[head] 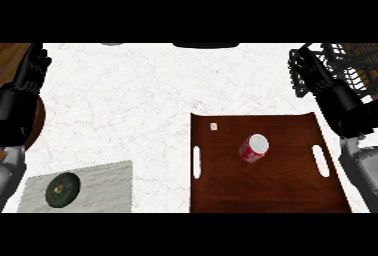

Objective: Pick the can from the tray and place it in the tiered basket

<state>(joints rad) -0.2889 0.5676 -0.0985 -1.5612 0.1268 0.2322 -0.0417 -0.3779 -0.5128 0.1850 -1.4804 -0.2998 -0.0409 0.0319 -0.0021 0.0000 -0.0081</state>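
Counter (pixel 133 100), white stone top, one. Tray (pixel 288 190), brown wood, one, at the view's lower right, with a slot handle cut in each long side, two slots in all, presumably for lifting. Can (pixel 254 148), red with a pale top, one, standing roughly upright near the tray's middle and touching only the tray floor; not yet picked. Small pale scrap (pixel 214 126), one, near the tray's far left corner; what it is cannot be told. Tiered basket (pixel 353 57), black wire, one, at the upper right corner, well apart from the can, which is meant to go into it. Right hand (pixel 308 75), one, raised at the right edge just in front of the basket, fingers straight and slightly apart, holding nothing; judged the nearer hand for the pick. Left hand (pixel 29 70), one, resting at the left edge, fingers up and relaxed, empty. Grey mat (pixel 103 185), one, lower left, bearing one dark green round item (pixel 63 190), likely no part of the task.
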